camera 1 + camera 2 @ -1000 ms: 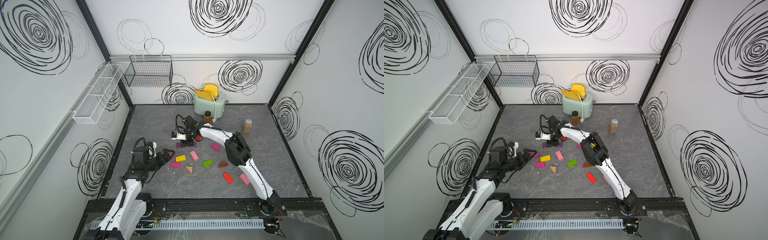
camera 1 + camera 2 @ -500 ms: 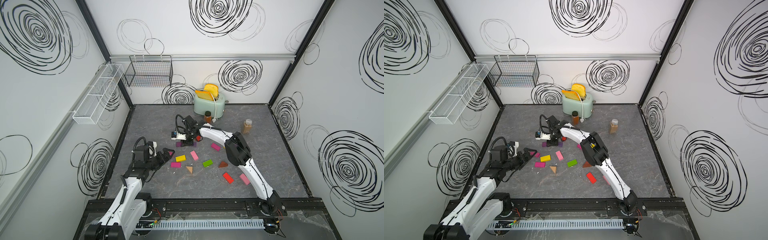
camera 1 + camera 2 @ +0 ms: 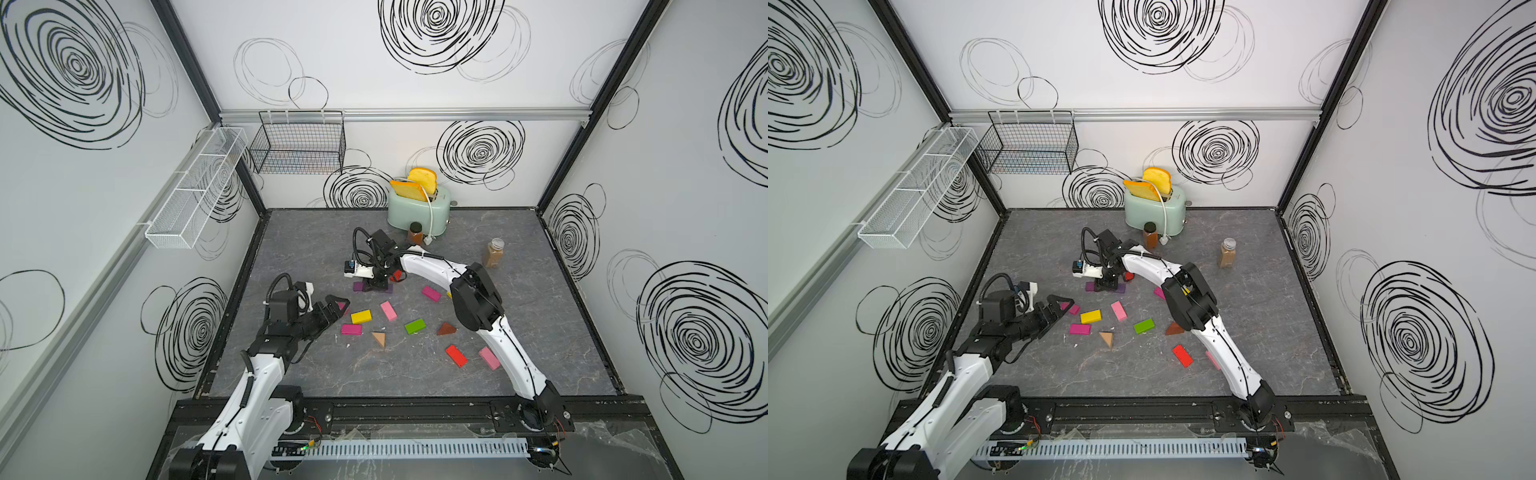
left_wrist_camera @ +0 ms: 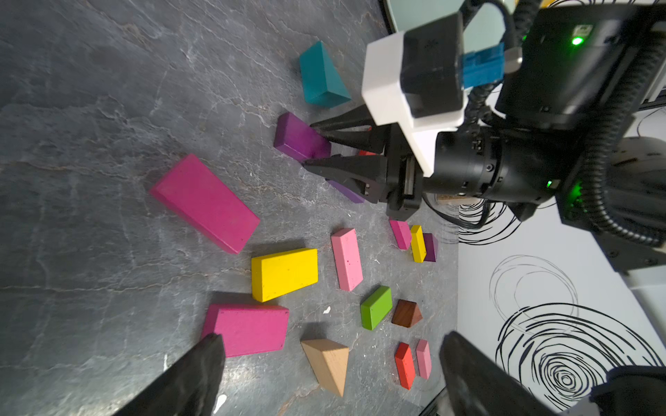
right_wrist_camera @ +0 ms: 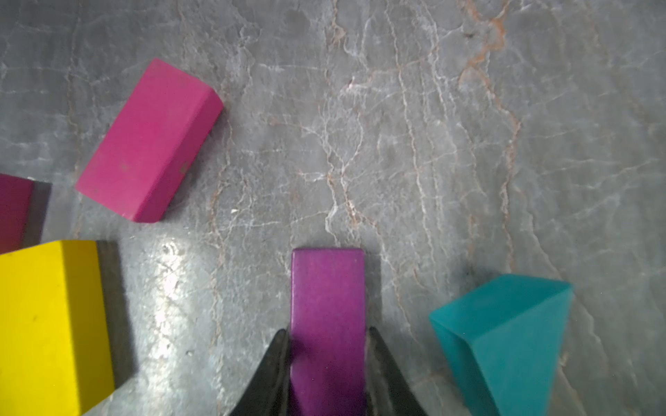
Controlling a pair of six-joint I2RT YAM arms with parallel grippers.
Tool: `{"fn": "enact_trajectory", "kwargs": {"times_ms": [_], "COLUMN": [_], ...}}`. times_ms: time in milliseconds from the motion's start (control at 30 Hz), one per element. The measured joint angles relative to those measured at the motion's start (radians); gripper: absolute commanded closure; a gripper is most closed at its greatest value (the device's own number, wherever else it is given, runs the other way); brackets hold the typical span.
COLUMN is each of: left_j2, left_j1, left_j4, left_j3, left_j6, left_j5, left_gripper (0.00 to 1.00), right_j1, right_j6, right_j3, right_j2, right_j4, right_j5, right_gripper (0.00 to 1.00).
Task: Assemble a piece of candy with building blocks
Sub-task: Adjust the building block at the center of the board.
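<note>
One purple brick (image 5: 326, 306) pinched by right fingers (image 5: 270, 371), grip clearest in right wrist view, left fingers (image 4: 194, 374) wide.

The right arm (image 3: 498, 345) reaches far forward from its base, elbow raised, forearm stretched toward the left side, wrist turned downward. The right pincer (image 3: 377, 286) points straight down, its 2 jaws closed tight against the sides of a purple block (image 5: 327, 284). The left arm (image 3: 262, 374) stays low and bent. The left pincer (image 3: 337, 311) lies nearly level, pointing forward, jaws spread wide and empty.
</note>
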Motion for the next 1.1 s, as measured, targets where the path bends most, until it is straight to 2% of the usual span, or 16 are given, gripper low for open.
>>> {"fn": "enact_trajectory", "kwargs": {"times_ms": [1100], "left_j2": [0.007], "left_j1": [0.000], "left_j4": [0.002], "left_j3": [0.000], "left_j6": [0.008], "left_j5": [0.000], "left_gripper": [0.02], "right_j1": [-0.021], "right_j6": [0.051], "right_j3": [-0.144], "right_j2": [-0.082], "right_j4": [0.045], "right_j5": [0.008], "right_gripper": [0.70]}}
